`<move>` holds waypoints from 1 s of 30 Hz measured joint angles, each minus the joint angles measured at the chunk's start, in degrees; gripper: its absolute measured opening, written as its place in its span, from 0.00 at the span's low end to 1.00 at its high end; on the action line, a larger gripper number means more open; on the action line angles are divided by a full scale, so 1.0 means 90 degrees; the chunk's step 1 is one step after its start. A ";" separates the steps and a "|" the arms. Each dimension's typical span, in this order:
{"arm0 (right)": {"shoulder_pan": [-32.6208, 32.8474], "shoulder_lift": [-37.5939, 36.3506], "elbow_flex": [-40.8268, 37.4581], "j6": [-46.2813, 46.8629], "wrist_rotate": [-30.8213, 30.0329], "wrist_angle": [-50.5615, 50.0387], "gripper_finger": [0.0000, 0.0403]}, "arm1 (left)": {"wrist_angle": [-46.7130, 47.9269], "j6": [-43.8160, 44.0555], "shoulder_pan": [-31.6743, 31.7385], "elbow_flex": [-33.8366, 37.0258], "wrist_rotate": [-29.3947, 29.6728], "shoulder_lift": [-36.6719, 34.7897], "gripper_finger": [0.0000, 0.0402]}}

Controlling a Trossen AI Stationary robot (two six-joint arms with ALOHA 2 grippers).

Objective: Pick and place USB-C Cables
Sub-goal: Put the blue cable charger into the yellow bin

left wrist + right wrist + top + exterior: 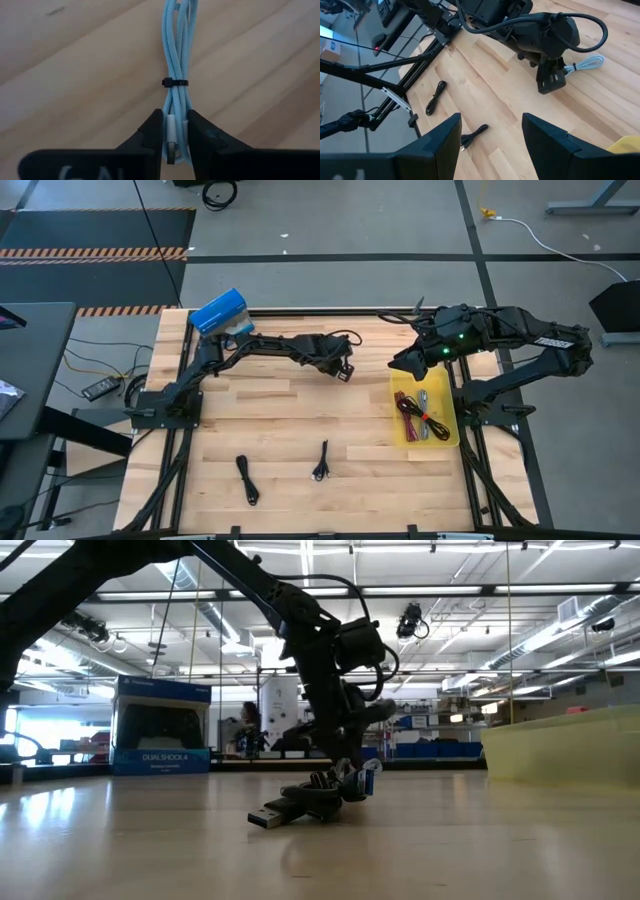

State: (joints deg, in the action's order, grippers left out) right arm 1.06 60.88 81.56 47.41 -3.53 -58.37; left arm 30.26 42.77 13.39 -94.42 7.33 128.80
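Nearest us two black cable bundles point(247, 479) lie on the pale wooden table point(280, 430), beyond them our left gripper point(175, 137) clamps the pale blue braided cable bundle point(176, 60) mid-table, and our right gripper point(490, 132) hangs spread, empty, above the yellow tray point(445, 435).

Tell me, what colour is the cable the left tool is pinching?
Pale blue cable, clearest in the left wrist view.
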 joint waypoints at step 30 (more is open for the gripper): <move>-0.0355 -0.0915 0.0002 -0.1978 -0.0794 0.1770 0.53 | 0.0455 -0.2247 -0.0857 -0.3838 -0.0438 -0.1587 0.17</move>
State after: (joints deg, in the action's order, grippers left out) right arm -2.13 52.64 81.58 29.61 -10.68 -42.44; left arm 34.36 22.54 5.68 -128.97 3.39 114.52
